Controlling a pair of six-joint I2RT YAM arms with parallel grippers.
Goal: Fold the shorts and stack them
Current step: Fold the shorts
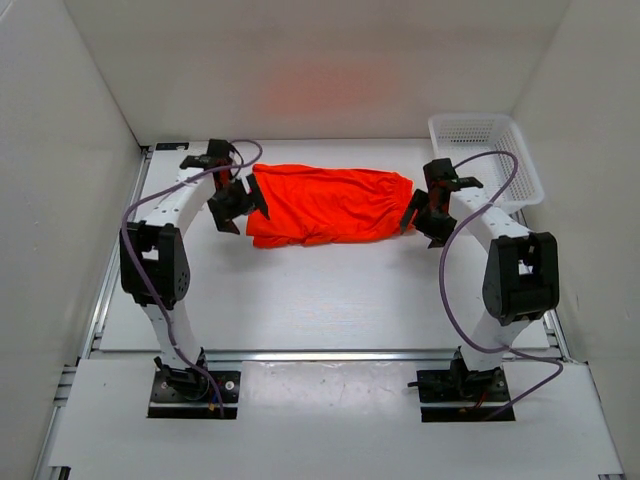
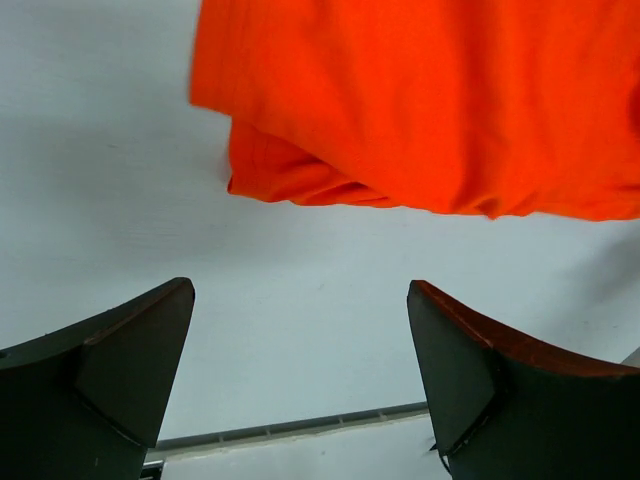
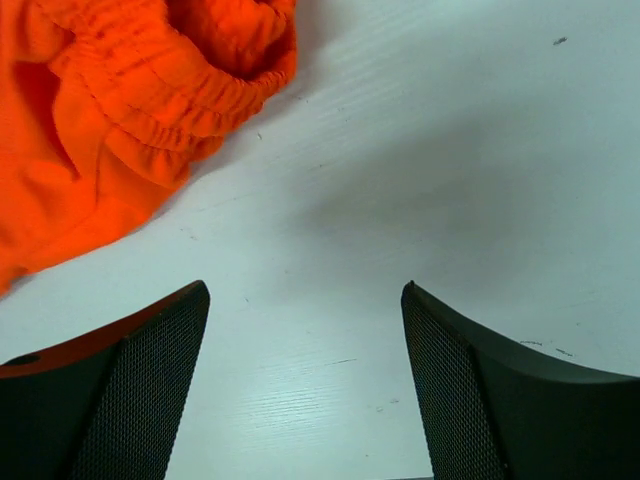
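Observation:
The orange-red shorts (image 1: 325,205) lie folded lengthwise on the white table, stretched left to right at the middle back. My left gripper (image 1: 238,203) hovers open just off their left end, and in the left wrist view the folded leg hems (image 2: 430,110) fill the top with only bare table between the fingers (image 2: 140,350). At the right end my right gripper (image 1: 418,216) stands open beside the gathered waistband (image 3: 160,95), nothing between its mesh-faced pads (image 3: 150,390).
A white mesh basket (image 1: 487,155) stands at the back right corner, close behind the right arm. White walls enclose the table on three sides. A slotted rail (image 2: 290,428) runs along the table's edge.

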